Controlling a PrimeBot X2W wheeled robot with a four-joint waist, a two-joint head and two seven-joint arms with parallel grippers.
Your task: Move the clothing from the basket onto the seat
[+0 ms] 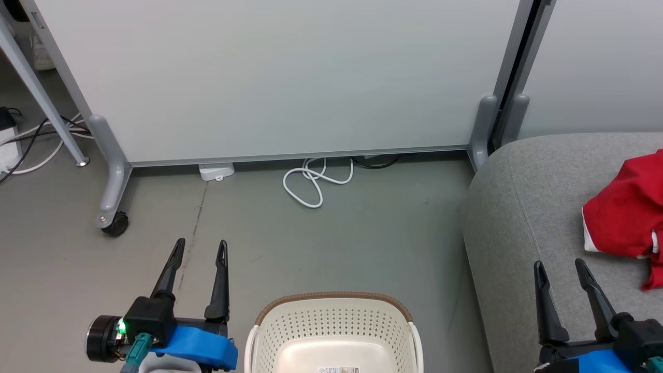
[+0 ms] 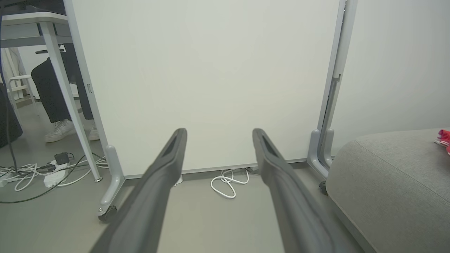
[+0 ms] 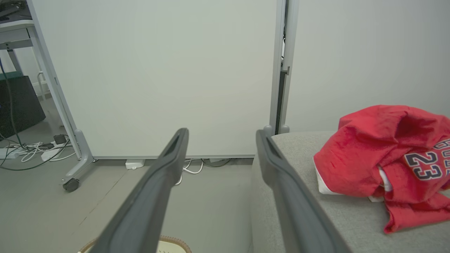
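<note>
Red clothing (image 1: pixel 627 212) lies crumpled on the seat (image 1: pixel 518 207), just ahead and right of the right gripper (image 1: pixel 559 263), its number 23 facing that gripper, its long axis unclear. That gripper and the left gripper (image 1: pixel 201 242) gape wide, holding nothing, the basket (image 1: pixel 334 316) between them.

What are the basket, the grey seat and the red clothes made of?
The basket looks like smooth cream moulded plastic, with punched holes and a brown woven-look rim. The seat seems upholstered in matte grey woven fabric, with a visible seam. The clothing looks like soft, thin fabric, perhaps synthetic: it crumples loosely.
</note>
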